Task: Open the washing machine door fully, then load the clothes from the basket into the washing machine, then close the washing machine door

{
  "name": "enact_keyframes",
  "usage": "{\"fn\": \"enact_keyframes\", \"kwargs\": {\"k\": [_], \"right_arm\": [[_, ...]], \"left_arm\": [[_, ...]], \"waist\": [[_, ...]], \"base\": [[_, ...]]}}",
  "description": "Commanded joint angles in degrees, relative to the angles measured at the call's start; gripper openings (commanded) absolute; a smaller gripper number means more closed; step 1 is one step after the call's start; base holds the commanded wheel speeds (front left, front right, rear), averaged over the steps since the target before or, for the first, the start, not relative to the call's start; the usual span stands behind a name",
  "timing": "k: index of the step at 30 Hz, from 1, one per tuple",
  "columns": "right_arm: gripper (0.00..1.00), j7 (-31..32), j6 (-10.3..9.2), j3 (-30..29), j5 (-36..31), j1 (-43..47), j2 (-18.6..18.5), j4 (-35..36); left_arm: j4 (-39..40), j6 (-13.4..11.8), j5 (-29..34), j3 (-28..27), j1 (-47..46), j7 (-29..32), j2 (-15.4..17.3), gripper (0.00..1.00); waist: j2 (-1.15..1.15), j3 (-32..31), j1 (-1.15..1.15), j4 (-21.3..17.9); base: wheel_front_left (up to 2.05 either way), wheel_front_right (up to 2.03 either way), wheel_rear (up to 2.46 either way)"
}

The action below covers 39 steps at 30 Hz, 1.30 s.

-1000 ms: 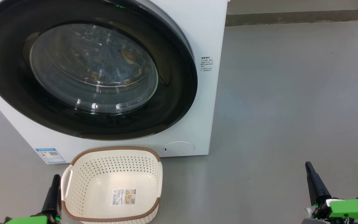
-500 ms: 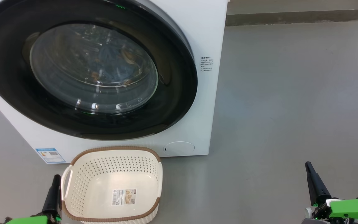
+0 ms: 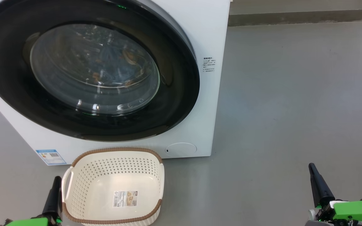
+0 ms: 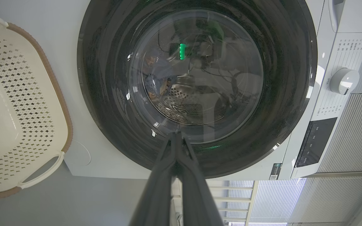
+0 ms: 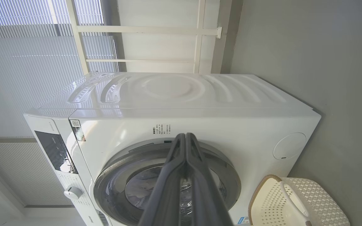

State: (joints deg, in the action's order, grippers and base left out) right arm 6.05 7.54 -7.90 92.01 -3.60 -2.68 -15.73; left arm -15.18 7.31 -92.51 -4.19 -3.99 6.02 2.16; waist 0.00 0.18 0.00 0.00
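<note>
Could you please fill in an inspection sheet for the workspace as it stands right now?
Surface: grey floor, smooth.
Job's things: washing machine door shut on the white washing machine; blue and orange-brown clothes appear behind its glass; basket on the floor in front, holding just a paper label.
Clutter: nothing seen.
Hands: left hand shut, beside the basket; right hand shut, holding nothing.
Cables: nothing seen.
Surroundings: white slatted blinds behind the machine.
</note>
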Motion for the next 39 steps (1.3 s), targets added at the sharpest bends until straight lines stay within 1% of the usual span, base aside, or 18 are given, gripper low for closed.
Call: {"fn": "enact_keyframes", "kwargs": {"k": [1, 39], "right_arm": [[0.00, 0.4, -0.05, 1.4, 0.2, -2.6, -0.2, 1.7], [0.00, 0.4, -0.05, 1.4, 0.2, -2.6, -0.2, 1.7]], "left_arm": [[1.1, 0.2, 0.1, -2.1, -2.2, 0.3, 0.9, 0.00], [1.1, 0.2, 0.3, -2.2, -2.2, 0.4, 0.8, 0.00]], "waist": [[0.00, 0.0, 0.00, 0.0], [0.00, 0.0, 0.00, 0.0]], "base": [[0.00, 0.00, 0.00], [0.00, 0.00, 0.00]]}}
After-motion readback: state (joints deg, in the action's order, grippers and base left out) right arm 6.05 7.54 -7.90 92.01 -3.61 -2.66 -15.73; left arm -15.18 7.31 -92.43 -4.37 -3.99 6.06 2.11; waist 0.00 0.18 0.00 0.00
